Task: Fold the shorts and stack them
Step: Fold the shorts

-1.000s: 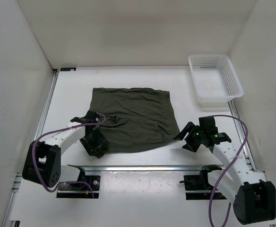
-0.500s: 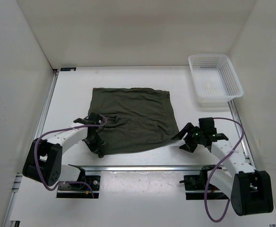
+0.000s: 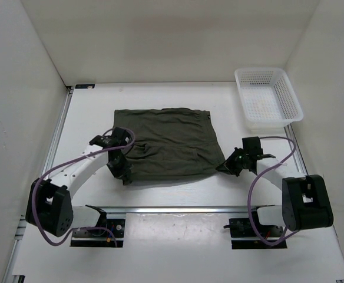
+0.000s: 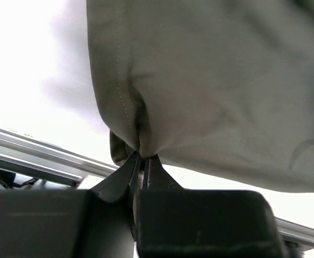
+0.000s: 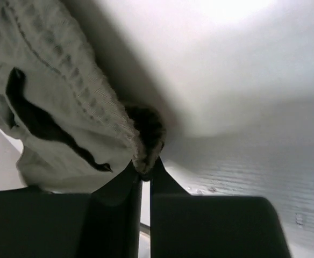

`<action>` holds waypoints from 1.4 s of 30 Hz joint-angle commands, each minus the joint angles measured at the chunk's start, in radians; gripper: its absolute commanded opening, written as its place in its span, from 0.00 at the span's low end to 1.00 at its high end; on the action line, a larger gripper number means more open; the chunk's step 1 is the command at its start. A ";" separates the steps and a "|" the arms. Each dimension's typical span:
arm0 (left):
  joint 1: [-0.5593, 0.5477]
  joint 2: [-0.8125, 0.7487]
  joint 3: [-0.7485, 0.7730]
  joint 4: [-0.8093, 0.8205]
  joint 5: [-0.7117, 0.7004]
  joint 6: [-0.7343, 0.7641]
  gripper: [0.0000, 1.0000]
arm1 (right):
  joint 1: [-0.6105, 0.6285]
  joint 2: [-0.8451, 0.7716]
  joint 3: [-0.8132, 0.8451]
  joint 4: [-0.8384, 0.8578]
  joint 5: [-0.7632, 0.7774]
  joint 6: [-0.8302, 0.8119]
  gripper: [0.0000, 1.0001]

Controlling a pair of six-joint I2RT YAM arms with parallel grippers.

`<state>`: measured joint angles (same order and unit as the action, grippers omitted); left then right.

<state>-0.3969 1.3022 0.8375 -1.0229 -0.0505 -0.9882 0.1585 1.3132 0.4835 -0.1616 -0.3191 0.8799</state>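
At the middle of the worktop (image 3: 160, 97) the shorts (image 3: 169, 141) lie spread out, their far edge flat and their two near corners each taken by an arm. The overhead view shows the whole layout: the left gripper (image 3: 123, 175) at the near-left corner, the right gripper (image 3: 222, 167) at the near-right corner, and a white basket (image 3: 269, 125) well apart at the far-right corner. From above, though, the black fingers merge with the dark cloth and the jaws cannot be read

The wrist views settle it. In the left one the fingers (image 4: 122, 174) are closed tight on a stitched hem corner, the cloth bunching into a small fold just above the tips and hanging clear of the white surface, with the metal rail (image 4: 33, 156) of the near edge behind. In the right one the fingers (image 5: 165, 185) are pinched on the gathered, ribbed waistband, a knot of cloth squeezed between the tips, and a dark fold runs across the fabric, a detail the overhead view does not show
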 commanded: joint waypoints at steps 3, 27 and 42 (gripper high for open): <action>-0.005 -0.043 0.216 -0.140 -0.141 0.028 0.10 | 0.009 -0.063 0.177 -0.062 0.077 -0.064 0.00; 0.314 0.946 1.633 -0.204 -0.065 0.384 0.10 | 0.018 0.753 1.326 -0.262 0.149 -0.160 0.00; 0.357 0.886 1.439 -0.074 0.009 0.450 0.85 | 0.027 0.787 1.384 -0.283 0.173 -0.226 0.62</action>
<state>-0.0364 2.3760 2.3474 -1.1095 -0.0418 -0.5716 0.1837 2.2200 1.9381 -0.4637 -0.1848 0.6910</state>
